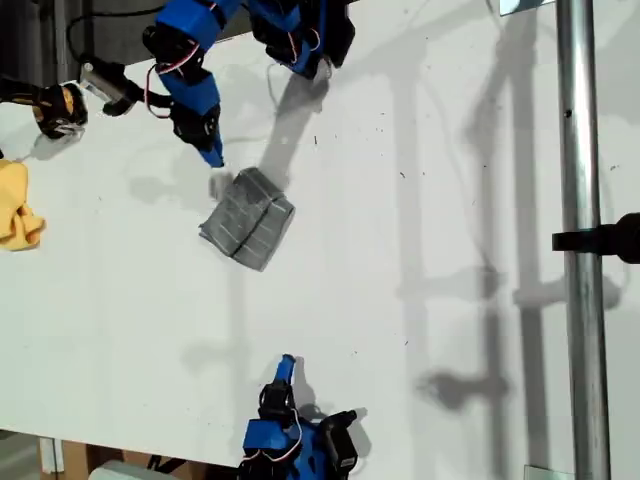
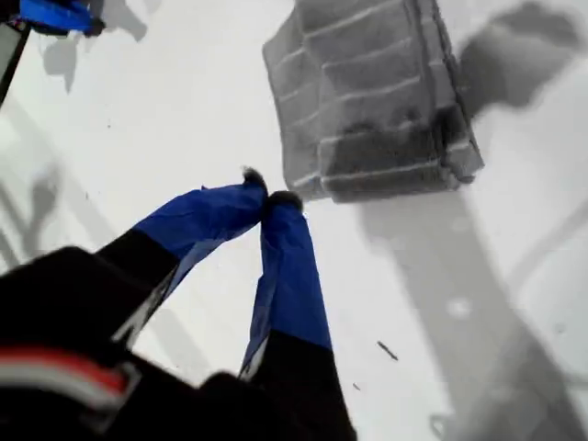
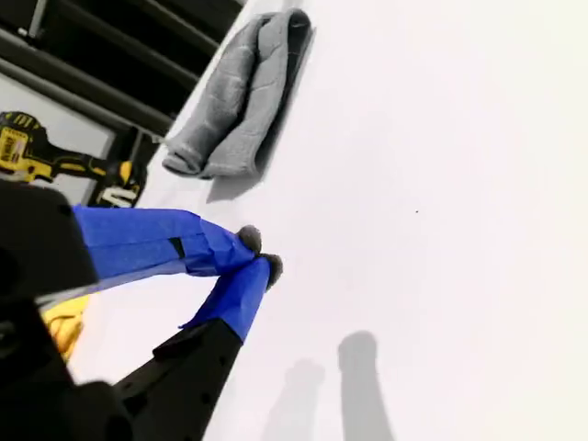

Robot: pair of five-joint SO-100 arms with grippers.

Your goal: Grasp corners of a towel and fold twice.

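Blue-taped fingers of my first gripper (image 2: 267,198) sit pinched together, empty, just beside the grey white-striped towel (image 1: 248,226), folded compact on the white bench (image 1: 420,200). My second gripper (image 3: 260,254), likewise pinched empty, hangs well apart. Brushing the stack could spring it open.

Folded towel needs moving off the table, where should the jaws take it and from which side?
Probably the layered open edge of the towel nearest my first gripper, coming in low along the table from that side. The stacked layers stand up as a thick edge there, giving the jaws something to close on. Both my first and my second gripper look shut and hold nothing.
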